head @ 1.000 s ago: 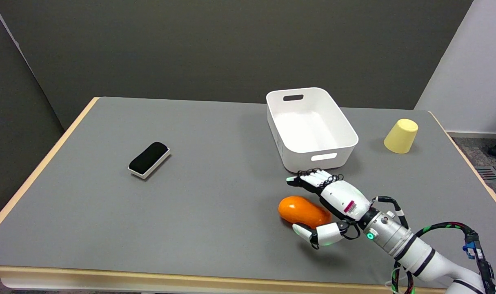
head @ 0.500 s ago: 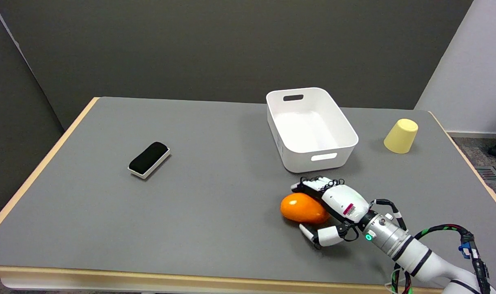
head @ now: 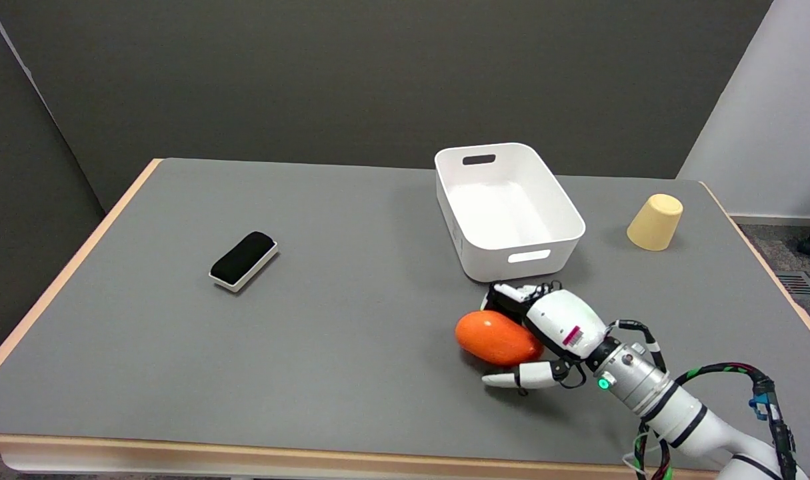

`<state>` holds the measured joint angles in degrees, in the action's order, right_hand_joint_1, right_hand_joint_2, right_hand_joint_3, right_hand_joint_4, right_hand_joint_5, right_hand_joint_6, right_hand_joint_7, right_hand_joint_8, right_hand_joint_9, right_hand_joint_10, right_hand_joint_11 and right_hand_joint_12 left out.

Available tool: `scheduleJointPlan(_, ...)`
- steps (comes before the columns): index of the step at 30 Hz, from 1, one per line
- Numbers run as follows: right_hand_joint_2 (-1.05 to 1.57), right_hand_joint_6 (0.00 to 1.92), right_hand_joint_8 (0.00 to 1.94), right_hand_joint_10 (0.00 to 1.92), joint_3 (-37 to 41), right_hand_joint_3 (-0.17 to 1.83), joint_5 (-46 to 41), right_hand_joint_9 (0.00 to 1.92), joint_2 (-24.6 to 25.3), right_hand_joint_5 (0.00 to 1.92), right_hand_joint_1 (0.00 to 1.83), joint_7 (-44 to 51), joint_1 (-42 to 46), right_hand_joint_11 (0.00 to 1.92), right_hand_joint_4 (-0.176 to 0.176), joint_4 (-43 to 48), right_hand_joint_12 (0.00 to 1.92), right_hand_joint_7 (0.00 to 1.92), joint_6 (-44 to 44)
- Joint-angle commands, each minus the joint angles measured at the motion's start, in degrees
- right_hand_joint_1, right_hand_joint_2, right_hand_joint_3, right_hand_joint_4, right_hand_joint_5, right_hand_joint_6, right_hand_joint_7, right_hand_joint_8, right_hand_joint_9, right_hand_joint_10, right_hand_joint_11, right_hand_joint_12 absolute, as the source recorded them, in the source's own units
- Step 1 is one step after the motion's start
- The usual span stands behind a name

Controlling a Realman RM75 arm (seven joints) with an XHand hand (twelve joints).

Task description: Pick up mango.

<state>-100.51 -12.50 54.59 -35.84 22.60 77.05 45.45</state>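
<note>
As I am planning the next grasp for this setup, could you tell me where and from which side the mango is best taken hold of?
Grip the mango across its short width near its middle, coming from its right end, as the right hand does. It lies on its side on the table, long axis roughly left to right, so fingers behind and thumb in front would span its narrow dimension. The white bin behind it leaves limited room there.
</note>
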Motion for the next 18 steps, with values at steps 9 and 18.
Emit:
scheduleJointPlan(9, 1.15, 1.54, 1.59, 1.37, 11.8, 0.33, -8.8, 0.8, -3.8, 0.61, 1.16, 10.9, -4.2, 0.67, -0.176, 11.5, 1.9, 0.67, 8.9)
scheduleJointPlan(18, 1.15, 1.56, 1.62, 1.39, 8.5, 0.36, -17.5, 0.81, -5.4, 0.6, 1.16, 14.4, -25.3, 0.68, -0.176, -1.5, 1.91, 0.66, -6.6)
